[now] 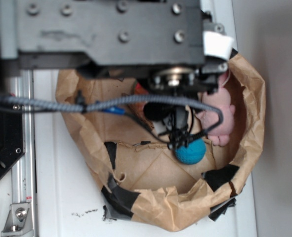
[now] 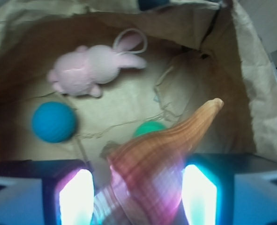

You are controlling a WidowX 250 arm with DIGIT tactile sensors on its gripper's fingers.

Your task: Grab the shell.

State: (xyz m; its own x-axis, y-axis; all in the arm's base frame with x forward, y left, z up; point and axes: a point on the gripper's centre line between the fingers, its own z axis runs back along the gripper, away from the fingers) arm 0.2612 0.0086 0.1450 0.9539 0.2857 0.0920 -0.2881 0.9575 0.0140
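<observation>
Wrist view: we see the shell (image 2: 164,154) sitting between the two lit pads (image 2: 75,197) of the pincer (image 2: 137,197). The ribbed round end is down between the pads, the pointed tail angles up and right toward the wall of the paper bag (image 2: 250,93). There's a gap visible on both sides of the shell, wider at the left pad; we can't tell whether either pad is touching it. So we can't confirm whether the pincer is spread or pinching.

Also in the bag: pink plush bunny (image 2: 89,69) upper left, blue ball (image 2: 54,122) below it, green ball (image 2: 150,128) partly hidden just behind the shell. All three are apart from the pincer.

Exterior view: the arm (image 1: 106,29) covers most of the bag (image 1: 249,98), which sits on the white table (image 1: 66,197). The pincer is mostly hidden by the arm and cable (image 1: 52,103). The blue ball (image 1: 190,150) and bunny (image 1: 220,113) are visible on the right; the shell isn't clearly visible here.
</observation>
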